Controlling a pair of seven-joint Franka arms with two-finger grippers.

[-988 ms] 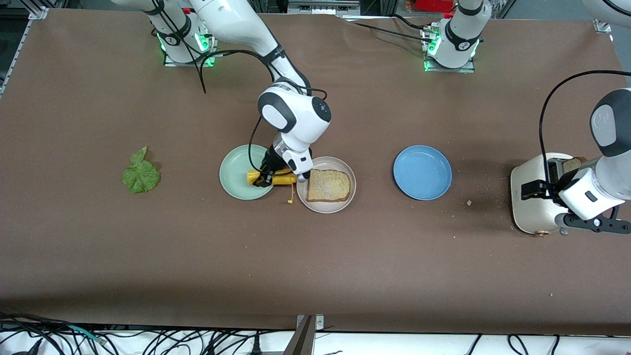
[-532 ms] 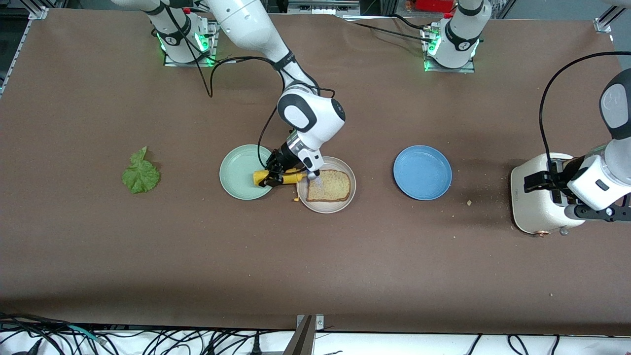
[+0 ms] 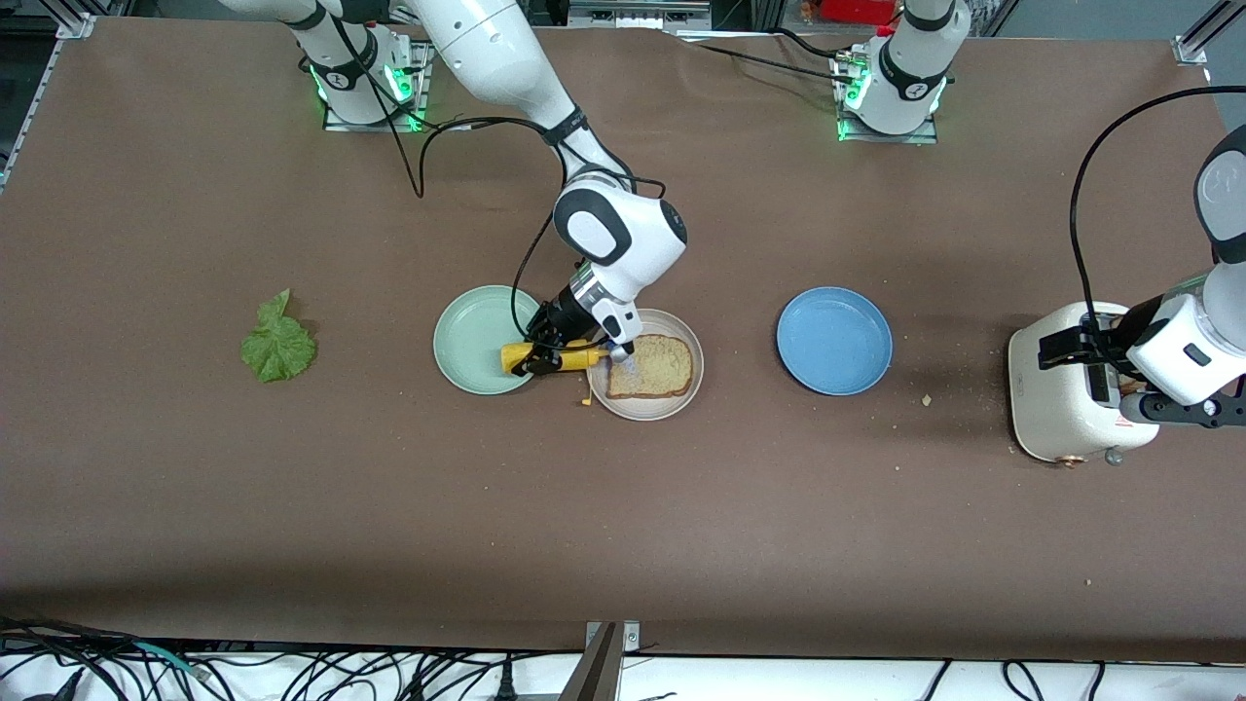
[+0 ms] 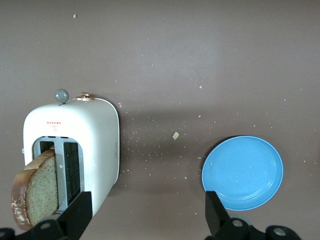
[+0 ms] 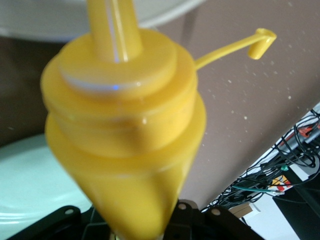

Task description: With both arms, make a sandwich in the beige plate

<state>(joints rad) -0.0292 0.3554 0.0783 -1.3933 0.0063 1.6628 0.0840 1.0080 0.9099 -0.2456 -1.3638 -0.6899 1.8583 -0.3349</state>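
Note:
One toasted bread slice (image 3: pixel 650 367) lies on the beige plate (image 3: pixel 647 411). My right gripper (image 3: pixel 541 352) is shut on a yellow squeeze bottle (image 3: pixel 555 358), held sideways over the gap between the mint green plate and the beige plate, nozzle toward the slice. In the right wrist view the bottle (image 5: pixel 125 135) fills the frame, its cap (image 5: pixel 262 40) hanging open on a tether. A second slice (image 4: pixel 35 192) stands in the white toaster (image 4: pixel 75 135). My left gripper (image 4: pixel 145 212) is open and empty over the toaster (image 3: pixel 1056 399). The lettuce leaf (image 3: pixel 278 341) lies on the table toward the right arm's end.
A mint green plate (image 3: pixel 472 341) sits beside the beige plate toward the right arm's end. A blue plate (image 3: pixel 834 340) sits between the beige plate and the toaster, also in the left wrist view (image 4: pixel 242 172). Crumbs lie around the toaster.
My right gripper has carried the yellow bottle toward the beige plate, bringing the nozzle up to the slice. My left gripper has risen over the toaster.

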